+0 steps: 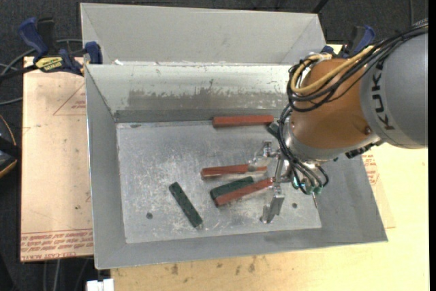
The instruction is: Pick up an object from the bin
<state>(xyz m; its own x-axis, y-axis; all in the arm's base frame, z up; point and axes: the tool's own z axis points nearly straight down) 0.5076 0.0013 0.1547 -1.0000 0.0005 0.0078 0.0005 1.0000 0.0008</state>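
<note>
My pincer (269, 182) is open, with one finger on each side of the right ends of a green bar (235, 185) and a red bar (231, 195). These lie touching, right of centre on the floor of the bin (102, 160).

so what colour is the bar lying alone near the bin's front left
The lone bar is dark green; the camera view shows it best.

The arm (402, 99) reaches in from the right, its orange wrist cover (330, 112) looped with cables (304, 78). Its end effector (270, 182) hangs low, fingers spread.
</note>
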